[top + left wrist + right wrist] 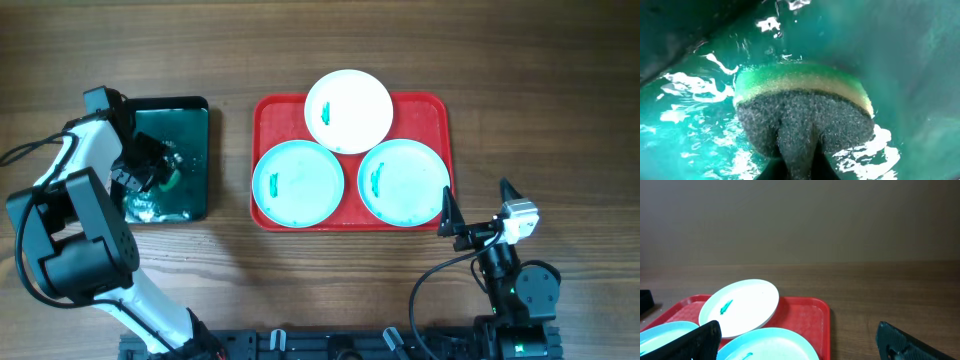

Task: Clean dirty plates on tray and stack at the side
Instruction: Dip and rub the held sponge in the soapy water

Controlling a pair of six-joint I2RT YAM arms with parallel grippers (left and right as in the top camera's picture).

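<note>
At the front right of the wooden table (560,100), the right tool (476,208) hangs empty, fingers spread apart, just off the front right corner of the large red rectangular plastic tray (440,110). On that tray lie the right pale turquoise round plate (403,181) and the left pale turquoise round plate (298,183), with the white round plate (348,110) behind, each smeared green. Toward the left edge, the left tool (155,175) sits in the wet dark green black-rimmed tray (195,150), seemingly clamped on a green-and-yellow sponge (800,100). The plates lie to that tool's right, the left turquoise one nearest.
</note>
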